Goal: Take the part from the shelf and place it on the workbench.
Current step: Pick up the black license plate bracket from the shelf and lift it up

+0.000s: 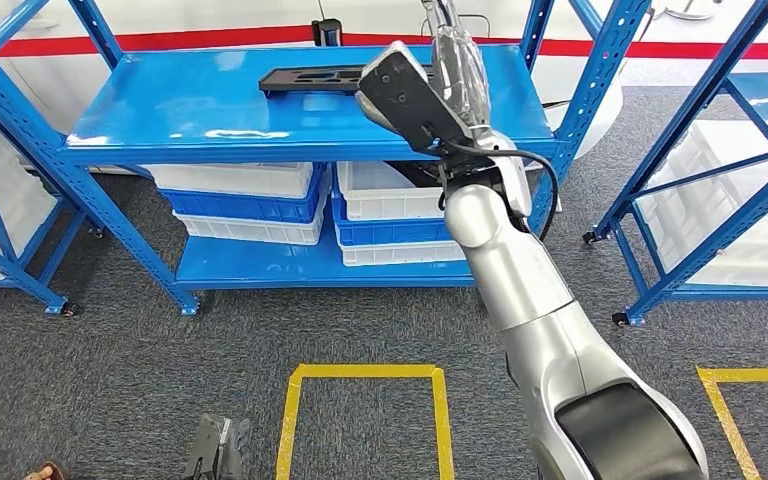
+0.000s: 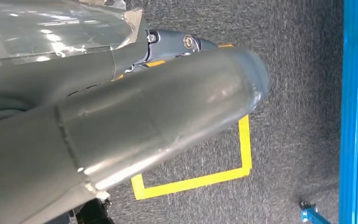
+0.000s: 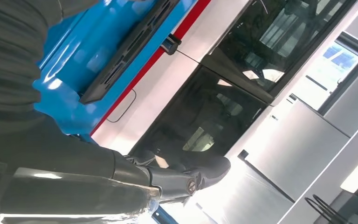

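Note:
The part (image 1: 310, 78) is a long flat black piece lying on the top board of the blue shelf (image 1: 190, 110), toward its back. My right arm reaches up over the shelf's right half. The right hand (image 1: 460, 70) hovers near the part's right end, above the board, with nothing in it. In the right wrist view the part (image 3: 126, 51) lies on the blue board (image 3: 65, 65), apart from my right hand (image 3: 98, 186), whose dark fingers (image 3: 205, 169) stretch past the shelf edge. My left hand (image 2: 144, 116) hangs over the carpet and holds nothing.
White and blue bins (image 1: 250, 200) fill the shelf's lower levels. A second blue rack (image 1: 720, 170) with white bins stands at the right. A small black box (image 1: 327, 32) sits behind the shelf. Yellow tape (image 1: 365, 372) marks a square on the grey carpet.

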Available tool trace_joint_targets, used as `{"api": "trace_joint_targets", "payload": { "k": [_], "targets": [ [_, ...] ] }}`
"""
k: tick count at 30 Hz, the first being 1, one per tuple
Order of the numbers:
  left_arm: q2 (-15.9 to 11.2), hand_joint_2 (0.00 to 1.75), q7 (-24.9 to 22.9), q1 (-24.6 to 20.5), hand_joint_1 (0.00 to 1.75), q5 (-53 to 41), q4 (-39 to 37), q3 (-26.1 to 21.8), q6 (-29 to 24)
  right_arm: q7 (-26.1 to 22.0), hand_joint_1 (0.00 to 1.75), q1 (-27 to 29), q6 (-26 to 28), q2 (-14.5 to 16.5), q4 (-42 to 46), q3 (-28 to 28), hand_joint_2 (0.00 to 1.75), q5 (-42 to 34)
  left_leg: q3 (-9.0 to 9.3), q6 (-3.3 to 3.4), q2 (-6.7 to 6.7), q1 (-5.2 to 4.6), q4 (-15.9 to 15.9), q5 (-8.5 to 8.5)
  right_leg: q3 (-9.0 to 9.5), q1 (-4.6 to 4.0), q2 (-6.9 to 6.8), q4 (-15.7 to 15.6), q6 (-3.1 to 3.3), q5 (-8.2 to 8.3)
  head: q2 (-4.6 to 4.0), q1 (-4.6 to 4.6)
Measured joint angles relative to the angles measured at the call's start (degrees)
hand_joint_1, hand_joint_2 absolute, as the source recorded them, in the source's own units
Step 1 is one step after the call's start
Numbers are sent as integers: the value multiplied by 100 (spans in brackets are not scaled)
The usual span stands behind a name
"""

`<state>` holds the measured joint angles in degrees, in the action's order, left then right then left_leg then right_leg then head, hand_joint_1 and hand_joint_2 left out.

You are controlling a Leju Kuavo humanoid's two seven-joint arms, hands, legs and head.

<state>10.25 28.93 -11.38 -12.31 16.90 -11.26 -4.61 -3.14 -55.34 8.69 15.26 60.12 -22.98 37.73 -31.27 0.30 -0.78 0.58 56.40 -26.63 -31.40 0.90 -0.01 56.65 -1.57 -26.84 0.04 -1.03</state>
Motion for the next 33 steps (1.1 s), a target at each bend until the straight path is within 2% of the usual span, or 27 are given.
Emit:
{"api": "trace_joint_targets", "payload": {
  "k": [8, 11, 13, 14, 15, 17, 18, 19, 20, 22, 23, 24, 25, 28, 29, 30, 31, 33],
  "targets": [
    [-60, 0, 31, 0, 0, 101, -2, -133, 93, -254, 0, -70, -8, -92, -95, 165, 175, -226, -54, 15, 6, 3, 64, -10, -4, 38, 0, 0, -16, 10, 0, 1],
    [-70, 0, 34, -2, 0, 142, -2, -170, 127, -304, 0, -103, -7, -121, -134, 183, 175, -262, -78, 50, 5, -1, 83, -21, -8, 40, 0, -19, -46, 27, 0, 1],
    [-67, 0, 33, -10, 0, 169, -2, -189, 151, -345, 0, -147, -5, -139, -149, 201, 175, -290, -46, 110, -8, 33, 5, 19, -52, 26, -2, 13, -76, 10, 0, -3],
    [-63, 0, 33, -18, 0, 185, -2, -199, 158, -371, 0, -177, -4, -153, -161, 214, 175, -308, -25, 143, -19, 50, -40, 44, -125, 21, -3, 138, -80, -44, 0, -8],
    [-59, 0, 33, -27, 0, 197, -2, -206, 161, -397, 0, -205, -4, -173, -180, 231, 175, -325, -5, 167, -29, 68, -77, 65, -271, 20, -3, 404, -72, -144, 0, -11],
    [-53, 0, 34, -38, 0, 220, -2, -216, 163, -440, 0, -240, -4, -214, -241, 258, 175, -349, 1, 182, -36, 67, -84, 69, -675, 33, -2, 1151, -54, -371, 0, -14],
    [-51, 0, 34, -39, 0, 229, -3, -221, 166, -459, 0, -243, -4, -234, -281, 267, 175, -357, 3, 176, -33, 70, -82, 62, -874, 45, -2, 1473, -66, -430, 0, -13],
    [-49, 0, 34, -38, 0, 245, -5, -227, 168, -478, 0, -242, -4, -249, -317, 270, 175, -363, 8, 165, -28, 76, -78, 52, -987, 62, -3, 1600, -100, -407, 0, -12],
    [-49, 0, 34, -38, 0, 263, -7, -238, 172, -497, 0, -242, -4, -259, -351, 271, 175, -371, 20, 143, -22, 90, -72, 37, -1004, 85, -5, 1520, -153, -299, 0, -11],
    [-49, 0, 37, -38, 0, 297, -9, -268, 185, -519, 0, -256, -5, -263, -395, 271, 175, -386, 48, 66, -13, 124, -44, -20, -764, 138, -27, 812, -279, 75, 0, -14],
    [-52, 0, 38, -40, 0, 309, -9, -286, 192, -525, 0, -272, -6, -259, -419, 270, 175, -394, 47, 13, -9, 126, -12, -59, -614, 140, -29, 461, -307, 219, 0, -23],
    [-55, 0, 41, -40, 0, 319, -10, -300, 196, -528, 0, -289, -8, -253, -442, 270, 175, -400, 39, -32, -6, 124, 14, -91, -518, 140, -26, 233, -292, 297, 0, -20],
    [-57, 0, 43, -40, 0, 327, -13, -310, 198, -529, 0, -300, -9, -250, -467, 270, 175, -405, 28, -69, -4, 121, 29, -112, -478, 125, -18, 138, -250, 311, 0, -12],
    [-58, 0, 49, -43, 0, 346, -17, -329, 197, -544, 0, -328, -10, -236, -521, 271, 175, -422, 35, -149, -4, 161, 27, -150, -467, 92, 26, 149, -73, 265, 0, 19],
    [-59, 0, 52, -45, 0, 359, -17, -342, 196, -557, 0, -349, -11, -224, -532, 271, 175, -426, -10, -169, -1, 173, 137, -216, -450, 96, 38, 147, -18, 251, 0, 27],
    [-60, 0, 57, -47, 0, 372, -17, -355, 196, -570, 0, -368, -17, -207, -540, 272, 175, -427, -126, -183, 7, 178, 374, -330, -427, 101, 49, 142, 29, 238, 0, 40],
    [-61, 0, 60, -46, 0, 384, -18, -368, 196, -579, 0, -379, -23, -190, -552, 272, 175, -429, -322, -184, 17, 177, 734, -473, -408, 92, 58, 141, 68, 219, 0, 51],
    [-62, 0, 62, -38, 0, 395, -24, -387, 195, -586, 0, -373, -43, -172, -587, 272, 175, -430, -821, -173, 32, 169, 1511, -692, -376, 45, 73, 142, 128, 183, 0, 60]
  ]
}}
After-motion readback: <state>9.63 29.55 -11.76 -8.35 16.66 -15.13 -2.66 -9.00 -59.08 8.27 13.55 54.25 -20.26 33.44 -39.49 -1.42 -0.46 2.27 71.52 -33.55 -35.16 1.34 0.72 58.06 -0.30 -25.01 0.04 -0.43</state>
